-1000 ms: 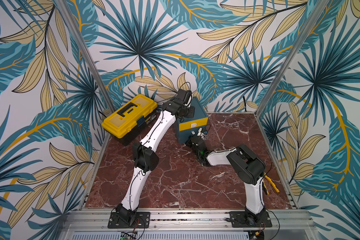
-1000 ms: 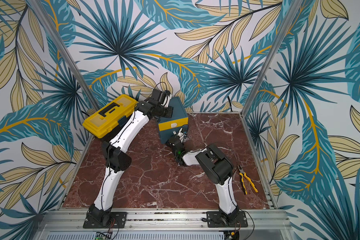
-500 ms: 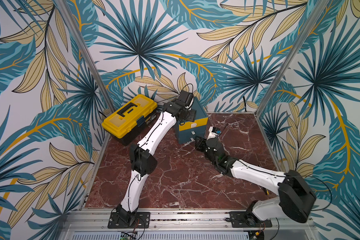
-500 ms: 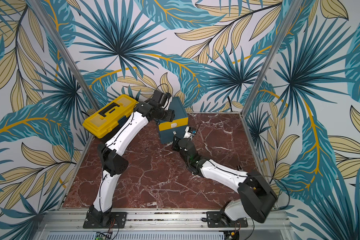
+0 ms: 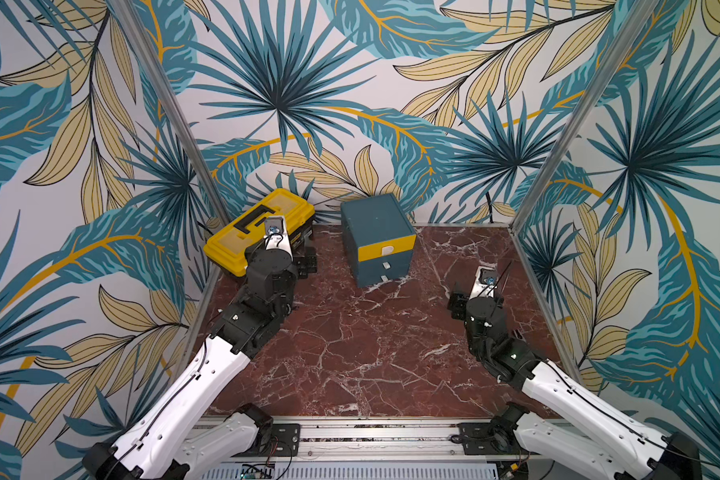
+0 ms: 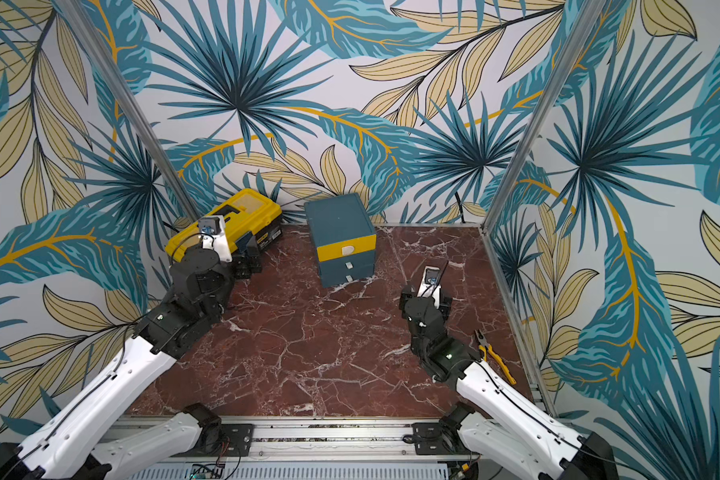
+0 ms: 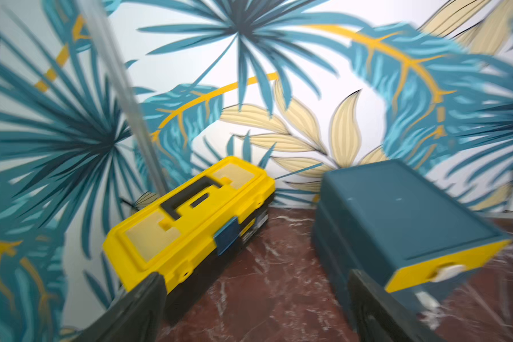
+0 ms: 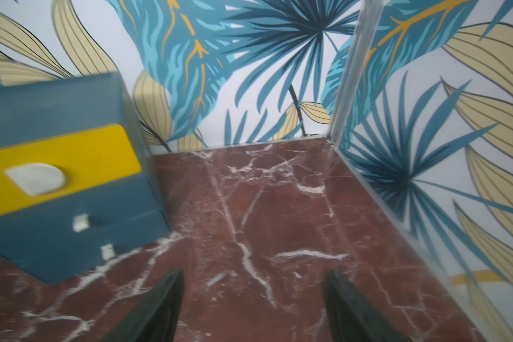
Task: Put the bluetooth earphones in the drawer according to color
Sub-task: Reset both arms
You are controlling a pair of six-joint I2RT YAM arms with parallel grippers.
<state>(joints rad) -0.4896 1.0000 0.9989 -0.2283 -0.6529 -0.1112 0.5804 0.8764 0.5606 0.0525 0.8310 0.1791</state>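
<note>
The drawer chest (image 5: 377, 241) (image 6: 341, 241) stands at the back of the marble floor, dark teal with a yellow top drawer and white tab pulls; all three drawers look pushed in. No bluetooth earphones show in any view. My left gripper (image 5: 305, 265) (image 7: 255, 277) hovers open and empty between the toolbox and the chest (image 7: 397, 225), touching neither. To the right of the chest (image 8: 57, 177), and nearer to me, my right gripper (image 5: 458, 300) (image 8: 254, 274) is open over bare floor, with nothing between its fingers.
A yellow toolbox (image 5: 262, 228) (image 6: 225, 224) (image 7: 187, 219) with a black handle lies at the back left corner. Yellow-handled pliers (image 6: 495, 357) lie by the right wall. Leaf-patterned walls and metal posts close in the red marble floor (image 5: 362, 345).
Both arms have pulled back from the chest, the left toward the toolbox, the right toward the right wall. Both grippers have gone from shut to open.
</note>
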